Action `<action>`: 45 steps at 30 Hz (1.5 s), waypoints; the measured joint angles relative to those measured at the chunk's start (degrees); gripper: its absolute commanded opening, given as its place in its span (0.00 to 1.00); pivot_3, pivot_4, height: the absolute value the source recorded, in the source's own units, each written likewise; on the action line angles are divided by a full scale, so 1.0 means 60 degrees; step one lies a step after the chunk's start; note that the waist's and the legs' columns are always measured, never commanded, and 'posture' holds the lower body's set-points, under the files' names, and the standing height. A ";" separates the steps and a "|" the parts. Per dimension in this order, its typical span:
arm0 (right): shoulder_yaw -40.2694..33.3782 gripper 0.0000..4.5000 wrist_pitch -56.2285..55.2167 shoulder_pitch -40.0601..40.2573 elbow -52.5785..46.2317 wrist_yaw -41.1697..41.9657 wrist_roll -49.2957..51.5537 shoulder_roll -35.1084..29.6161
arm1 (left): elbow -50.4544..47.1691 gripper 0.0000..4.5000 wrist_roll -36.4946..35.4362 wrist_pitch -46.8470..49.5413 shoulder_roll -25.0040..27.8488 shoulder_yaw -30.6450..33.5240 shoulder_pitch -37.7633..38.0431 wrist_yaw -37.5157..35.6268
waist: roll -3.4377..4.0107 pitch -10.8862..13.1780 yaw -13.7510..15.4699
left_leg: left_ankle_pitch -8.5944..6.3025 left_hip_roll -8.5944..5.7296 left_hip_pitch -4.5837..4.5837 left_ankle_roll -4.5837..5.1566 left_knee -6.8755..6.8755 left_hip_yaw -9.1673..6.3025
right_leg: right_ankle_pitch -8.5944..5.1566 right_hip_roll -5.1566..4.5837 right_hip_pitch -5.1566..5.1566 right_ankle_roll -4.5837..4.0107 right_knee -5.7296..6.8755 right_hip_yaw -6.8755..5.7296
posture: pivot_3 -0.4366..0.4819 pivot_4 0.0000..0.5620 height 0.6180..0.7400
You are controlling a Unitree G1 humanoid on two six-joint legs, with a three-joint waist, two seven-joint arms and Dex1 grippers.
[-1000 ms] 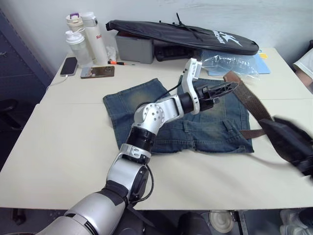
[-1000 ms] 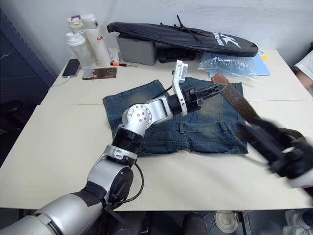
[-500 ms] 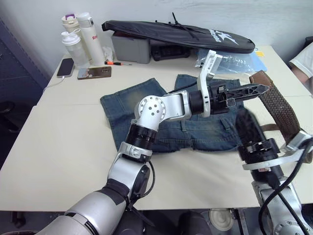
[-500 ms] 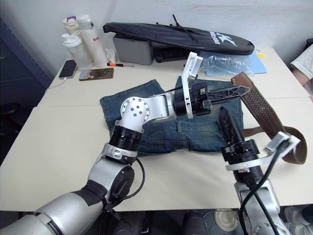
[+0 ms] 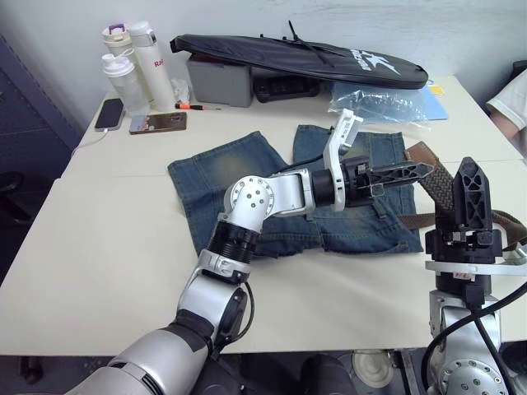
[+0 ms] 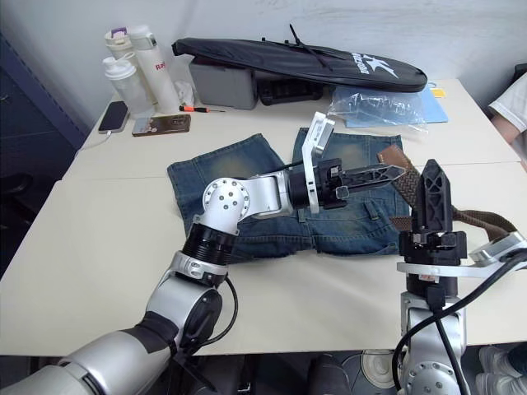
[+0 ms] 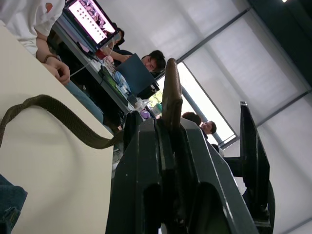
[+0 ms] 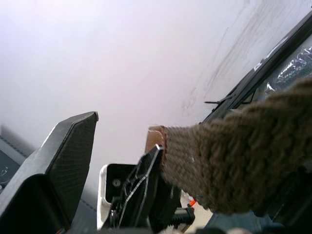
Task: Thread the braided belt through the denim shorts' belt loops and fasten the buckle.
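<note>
threading already begun: left tool (image 5: 416, 171) pinches the braided belt (image 5: 436, 183) above the denim shorts (image 5: 247, 164). right tool (image 5: 471, 197) stands spread and empty; next, i judge, it closes on the belt and the left lets go.

Bare table (image 5: 107, 247) lies open at near left; bottles (image 5: 132, 62), phones (image 5: 152, 122) and black bag (image 5: 300, 58) crowd the far edge

woven braided belt (image 5: 440, 185), faded denim shorts (image 5: 222, 169)
</note>
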 measured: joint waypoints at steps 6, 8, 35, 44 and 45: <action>0.0010 0.98 -0.0123 0.0306 0.0065 0.0265 0.0000 -0.0144 | 0.0013 0.00 0.0023 -0.0085 0.0003 -0.0084 0.0003 -0.0019 | 0.0001 -0.0001 0.0011 | -0.0003 0.0000 -0.0002 0.0004 0.0011 0.0003 | -0.0001 -0.0001 0.0000 -0.0001 0.0002 0.0004 | 0.48 0.27 0.23; 0.0028 0.98 -0.0097 0.0412 0.0076 0.0294 -0.0002 -0.0305 | 0.0033 0.00 0.0048 -0.0194 0.0004 -0.0120 0.0004 -0.0020 | 0.0002 -0.0001 0.0017 | -0.0003 0.0000 -0.0002 0.0004 0.0013 0.0003 | -0.0001 -0.0002 0.0000 -0.0002 0.0004 0.0004 | 0.48 0.27 0.23; -0.2223 0.00 0.0351 0.0797 0.0531 -0.0223 0.0963 -0.3923 | -0.1181 0.92 0.1048 -0.0441 0.1623 -0.0686 0.0843 -0.1423 | 0.0023 -0.0014 0.0034 | -0.0018 0.0008 -0.0006 0.0018 0.0046 0.0019 | -0.0017 -0.0003 -0.0008 -0.0033 0.0032 0.0011 | 0.48 0.27 0.23; -0.4584 0.00 0.2383 0.2437 0.1413 -0.0145 0.1988 -0.6999 | -0.2474 0.99 0.5570 -0.5001 0.4377 -0.4754 0.1242 -0.5462 | 0.0038 -0.0026 0.0174 | -0.0029 0.0011 -0.0010 0.0005 0.0058 0.0098 | -0.0038 -0.0002 -0.0003 -0.0073 0.0022 0.0017 | 0.48 0.27 0.23; -0.4674 0.00 0.2624 0.2567 0.1458 -0.0150 0.1972 -0.7224 | -0.2227 0.99 0.6070 -0.5662 0.4206 -0.5113 0.1228 -0.5698 | 0.0038 -0.0026 0.0217 | -0.0030 0.0011 -0.0011 0.0011 0.0061 0.0101 | -0.0037 -0.0002 0.0004 -0.0073 0.0003 0.0020 | 0.48 0.27 0.23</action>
